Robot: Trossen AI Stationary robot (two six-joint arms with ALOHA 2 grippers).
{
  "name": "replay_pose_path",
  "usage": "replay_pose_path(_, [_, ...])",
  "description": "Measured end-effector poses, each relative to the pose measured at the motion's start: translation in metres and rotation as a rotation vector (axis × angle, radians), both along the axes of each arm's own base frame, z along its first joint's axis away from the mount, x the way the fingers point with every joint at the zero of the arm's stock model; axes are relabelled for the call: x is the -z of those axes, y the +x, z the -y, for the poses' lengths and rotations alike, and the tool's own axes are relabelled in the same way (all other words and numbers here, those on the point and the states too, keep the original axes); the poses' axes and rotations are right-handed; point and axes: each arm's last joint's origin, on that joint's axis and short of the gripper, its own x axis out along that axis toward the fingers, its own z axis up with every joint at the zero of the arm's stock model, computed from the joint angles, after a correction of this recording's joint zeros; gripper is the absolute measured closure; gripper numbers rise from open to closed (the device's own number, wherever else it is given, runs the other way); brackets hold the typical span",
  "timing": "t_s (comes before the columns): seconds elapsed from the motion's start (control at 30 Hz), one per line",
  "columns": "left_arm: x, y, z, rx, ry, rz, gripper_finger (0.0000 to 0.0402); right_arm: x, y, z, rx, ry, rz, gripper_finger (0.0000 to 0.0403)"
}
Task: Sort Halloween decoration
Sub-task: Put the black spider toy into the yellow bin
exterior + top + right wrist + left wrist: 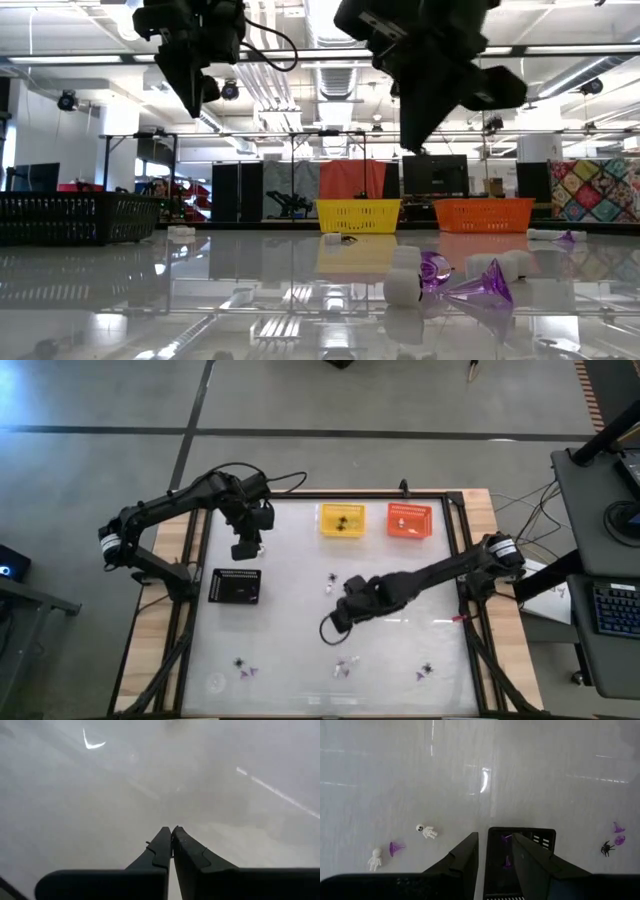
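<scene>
Right end effector (335,622) pressed together, nothing visibly pinched, mid-surface; nearest Halloween decoration (346,666) just toward far edge, right arm closer. Left end effector (245,549) slightly spread, empty, above black basket (235,586)

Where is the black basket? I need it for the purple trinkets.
In the high view, the black basket sits at the table's left, just below the left gripper.

Bright, even overhead light from ceiling strip fixtures (330,60) in the low view. Glossy table (300,560) mirrors them as white streaks and glare. Right wrist view hazy, washed grey. Near purple trinket (485,290) sharp; background room softer.
</scene>
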Motion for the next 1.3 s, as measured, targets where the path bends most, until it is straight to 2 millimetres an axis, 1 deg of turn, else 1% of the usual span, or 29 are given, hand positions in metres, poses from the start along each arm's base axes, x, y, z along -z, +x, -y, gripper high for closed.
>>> replay_pose_path(0.2, [0.000, 0.000, 0.000, 0.000, 0.000, 0.000, 0.0301, -0.005, 0.005, 0.043, -0.024, -0.063, -0.002, 0.0394])
replay_pose_path(0.47, [0.000, 0.000, 0.000, -0.003, -0.001, -0.001, 0.0301, -0.008, 0.007, 0.115, -0.017, -0.130, -0.006, 0.0394])
replay_pose_path(0.73, [0.000, 0.000, 0.000, -0.026, -0.008, -0.004, 0.0301, -0.010, -0.006, 0.192, 0.007, -0.205, -0.028, 0.0394])
replay_pose_path(0.83, [0.000, 0.000, 0.000, -0.048, -0.014, -0.008, 0.0301, -0.011, -0.011, 0.221, 0.023, -0.237, 0.002, 0.0394])
replay_pose_path(0.9, [0.000, 0.000, 0.000, -0.061, -0.018, -0.010, 0.0301, -0.013, -0.014, 0.237, 0.024, -0.263, 0.029, 0.0394])
replay_pose_path(1.0, [0.000, 0.000, 0.000, -0.075, -0.022, -0.012, 0.0301, -0.015, -0.019, 0.258, 0.027, -0.296, 0.057, 0.0394])
replay_pose_path(1.1, [0.000, 0.000, 0.000, -0.092, -0.028, -0.017, 0.0301, -0.016, -0.027, 0.276, 0.007, -0.286, 0.086, 0.0394])
replay_pose_path(1.2, [0.000, 0.000, 0.000, -0.113, -0.036, -0.023, 0.0301, -0.015, -0.033, 0.288, -0.025, -0.280, 0.105, 0.0394])
replay_pose_path(1.3, [0.000, 0.000, 0.000, -0.122, -0.038, -0.024, 0.0301, -0.015, -0.036, 0.294, -0.059, -0.299, 0.121, 0.0394])
